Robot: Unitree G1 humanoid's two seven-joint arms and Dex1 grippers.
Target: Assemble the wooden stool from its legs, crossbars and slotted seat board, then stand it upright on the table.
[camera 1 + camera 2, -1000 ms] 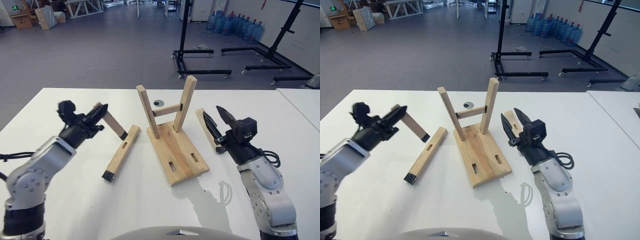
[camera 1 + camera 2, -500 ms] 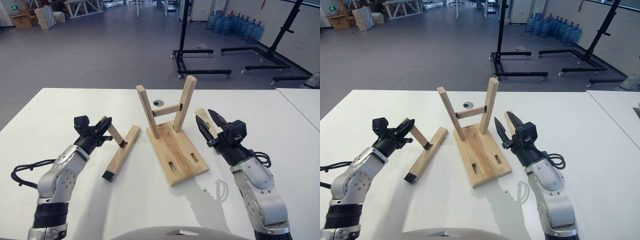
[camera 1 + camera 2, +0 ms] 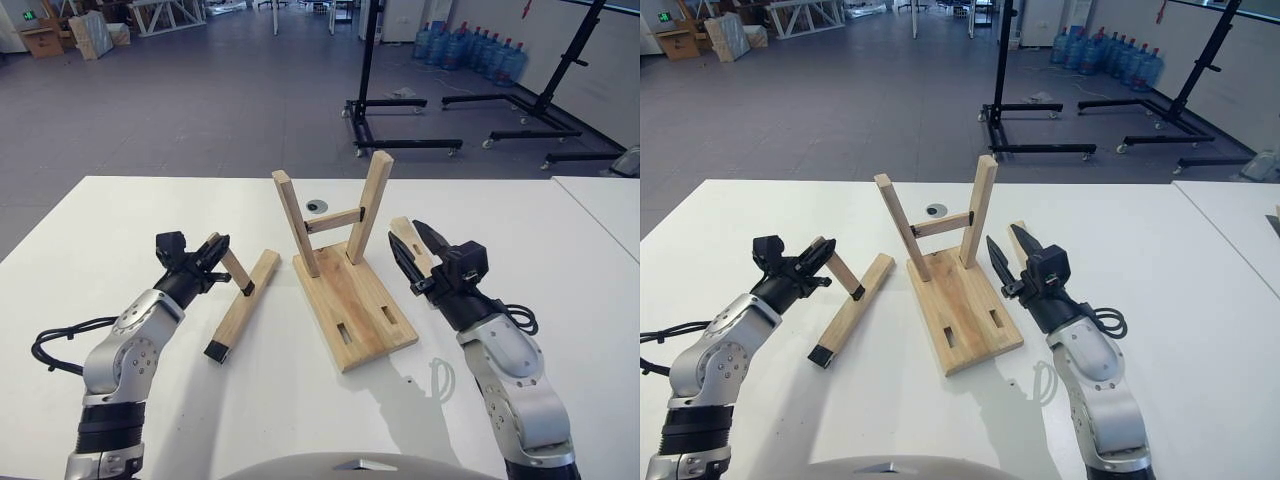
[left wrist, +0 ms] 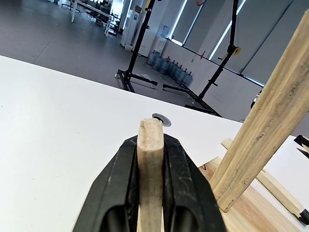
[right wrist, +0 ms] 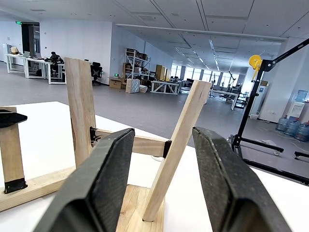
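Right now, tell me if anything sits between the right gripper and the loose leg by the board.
Nothing visible does. The open right gripper is well above the loose leg, which lies flat beside the seat board; its fingers have nothing between them.

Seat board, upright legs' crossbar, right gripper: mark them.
seat board (image 3: 352, 297), left eye view, bare top face.
crossbar (image 3: 335, 220), left eye view, its middle.
right gripper (image 3: 405, 232), left eye view, between fingertips.

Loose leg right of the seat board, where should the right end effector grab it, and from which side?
Probably mid-length on the loose leg, from above, straddling its narrow width: it lies flat on the table beside the seat board, long sides exposed. The open right end effector hovers over it.
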